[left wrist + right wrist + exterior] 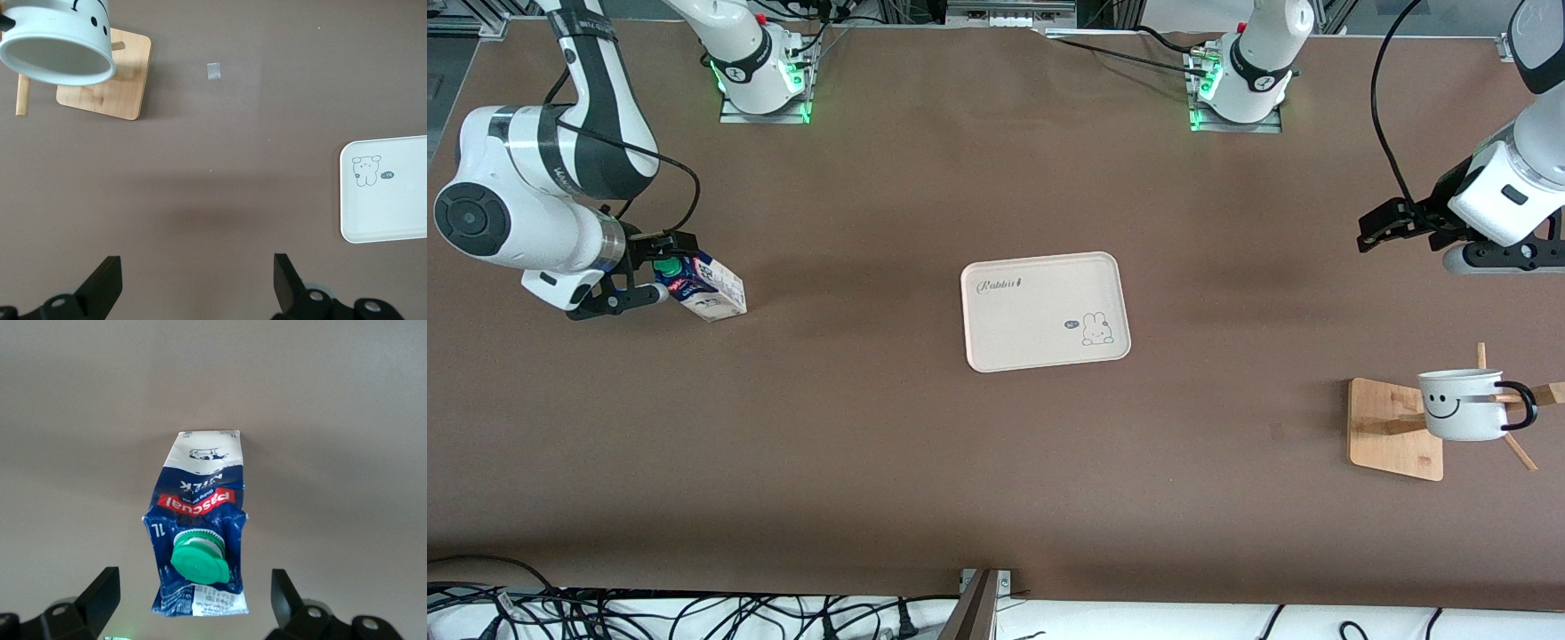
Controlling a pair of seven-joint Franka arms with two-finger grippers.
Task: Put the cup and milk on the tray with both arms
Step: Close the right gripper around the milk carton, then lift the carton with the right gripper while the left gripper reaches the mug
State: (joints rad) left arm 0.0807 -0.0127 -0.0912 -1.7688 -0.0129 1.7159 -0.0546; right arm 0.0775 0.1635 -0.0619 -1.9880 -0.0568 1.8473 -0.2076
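- Nothing is sitting on the tray (pixel 1045 311) yet; it is lying bare in the middle of the surface (pixel 871 444), so both placements are remaining.
- The milk (pixel 704 288) is standing on the surface at the right arm's end, well apart from the tray.
- The right tool (pixel 643 271) is reaching around the milk's capped top, its fingers spread to either side of the carton; in the right wrist view the two fingers (pixel 100 597) are showing clear gaps from the carton (pixel 199 533), so the grip is not looking closed.
- The cup (pixel 1463 404) is hanging by its black handle on a peg of the wooden stand (pixel 1392 427) at the left arm's end, nearer to the front camera than the tray.
- The left tool (pixel 1383 227) is hovering over bare surface at that end, fingers spread and holding nothing; the left wrist view is showing the cup (pixel 57 40) well ahead of it.
- Judging from this, the milk pickup is only beginning, and the cup's is not yet started.
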